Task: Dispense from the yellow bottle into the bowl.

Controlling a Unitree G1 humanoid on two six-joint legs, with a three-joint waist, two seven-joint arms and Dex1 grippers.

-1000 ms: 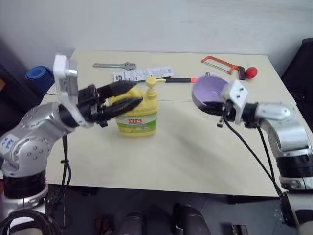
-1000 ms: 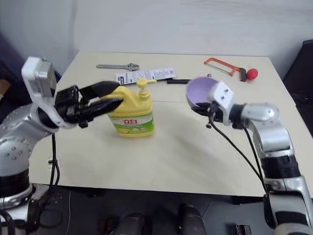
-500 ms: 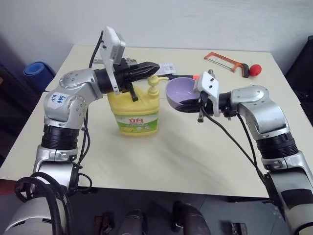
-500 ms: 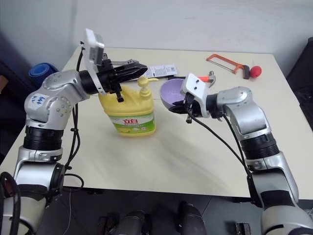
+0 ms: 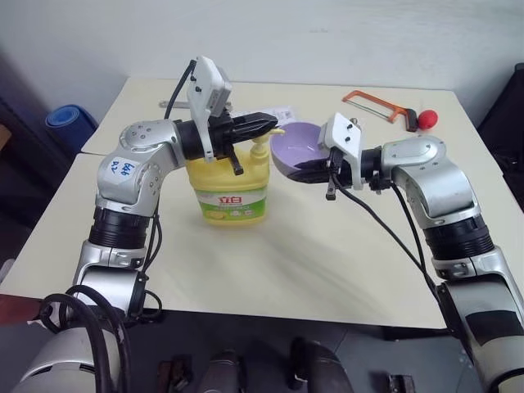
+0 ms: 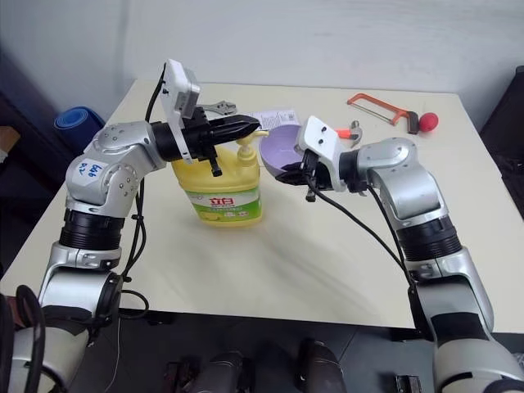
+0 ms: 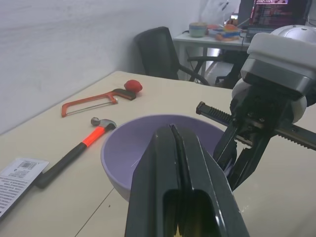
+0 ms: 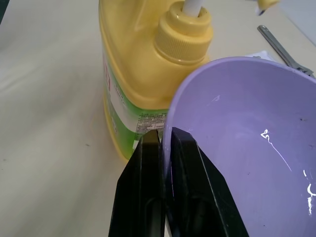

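- While the yellow bottle (image 5: 233, 192) stands on the table (image 5: 327, 262), the right gripper (image 8: 165, 143), clamped on its rim, holds the bowl (image 5: 296, 149) beside the pump.
- Fingers together, the left gripper (image 5: 266, 124) sits atop the pump; pressing is judged left.

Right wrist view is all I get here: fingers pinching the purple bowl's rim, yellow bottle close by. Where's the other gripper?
Observer: The left gripper is shut and held level just above the pump head of the yellow bottle. I can't tell whether it is touching.
Operator: Is the bowl resting on the table?
Observer: No. The right gripper holds the bowl in the air, tilted, with its rim next to the pump spout. The bottle stands upright on the table.
Operator: Anything behind them?
Observer: A hammer with an orange handle lies just past the bowl, and a hacksaw lies farther back.
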